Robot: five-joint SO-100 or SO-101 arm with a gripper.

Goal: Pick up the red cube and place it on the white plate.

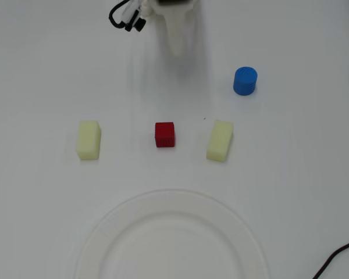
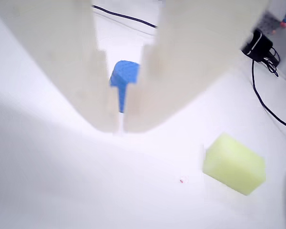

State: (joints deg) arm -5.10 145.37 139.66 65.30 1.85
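tabletop [image 1: 41, 70]: plain white, everything sits on it; black cable at the lower right corner of the overhead view, more cable at the top by my arm.
white plate [image 1: 134, 212]: biggest item, bottom centre of the overhead view, partly cut off by the lower edge. Empty. Only its rim shows in the wrist view, at the right edge.
claw [image 1: 177, 51]: top centre of the overhead view, tips pointing down the picture toward the row of blocks. In the wrist view the two pale fingers nearly meet at the tips, only a thin slit between them. Narrow, holding nothing.
yellow blocks: two, one left [image 1: 88, 139] and one right [image 1: 220, 140] of the cube in the overhead view. Only one shows in the wrist view [image 2: 234, 163], lower right; probably the right one.
blue cylinder [image 1: 245, 81]: upright, right of my claw in the overhead view, well apart from the cube. In the wrist view it peeks through the slit between my fingers [image 2: 124, 74]. So I judge my wrist is aimed at the wrong thing.
red cube [image 1: 164, 134]: between the two yellow blocks, clear of both, nearly square to the picture. Not on the plate. Not seen in the wrist view.
key relation: cube lies down the overhead picture from my claw tips, slightly left of them, with the plate beyond on the same line. No long axis to worry about.
next, my read: open wide, swing off the cylinder, reach out and descend over the cube.
risk: yellow blocks flank the cube; opened fingers could clip one.
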